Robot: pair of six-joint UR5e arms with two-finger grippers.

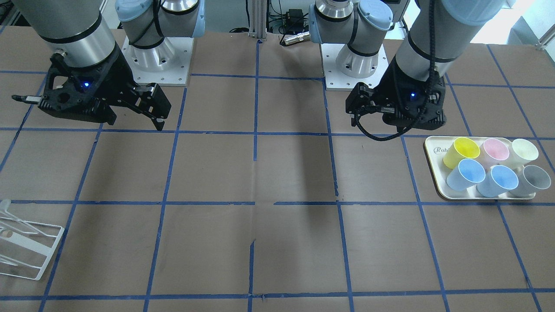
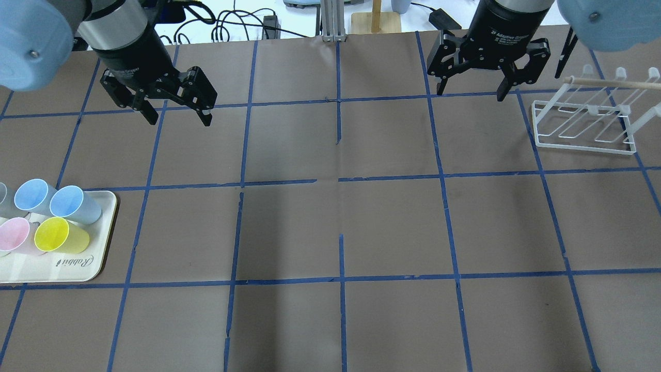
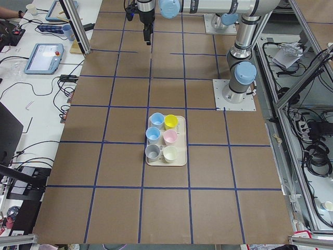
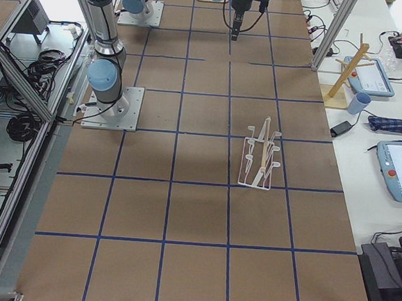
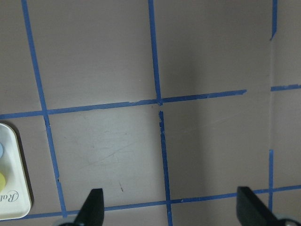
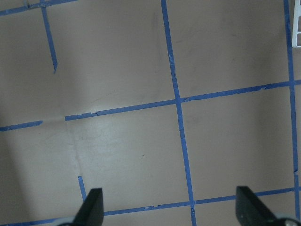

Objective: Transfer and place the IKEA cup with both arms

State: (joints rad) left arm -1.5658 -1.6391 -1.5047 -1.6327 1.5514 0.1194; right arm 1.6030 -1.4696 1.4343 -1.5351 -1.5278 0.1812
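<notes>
1. IKEA cup (image 2: 75, 203) sits on the tray (image 2: 62, 271), next to its blue twin (image 2: 35, 194).
2. Left gripper (image 2: 179, 120) hangs near, fingers wide apart for grabbing.
3. Right gripper (image 2: 470, 94) hangs far off, fingers apart too.

Cream tray (image 2: 31, 272) with pale-blue cups (image 2: 75, 204)

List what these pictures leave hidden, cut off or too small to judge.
1. Overhead exterior: the tray runs off the left edge, cutting off the grey cup.
2. Exterior front-facing: the white rack is cut by the left edge.
3. Left wrist: only the tray's corner shows at the left edge.
</notes>
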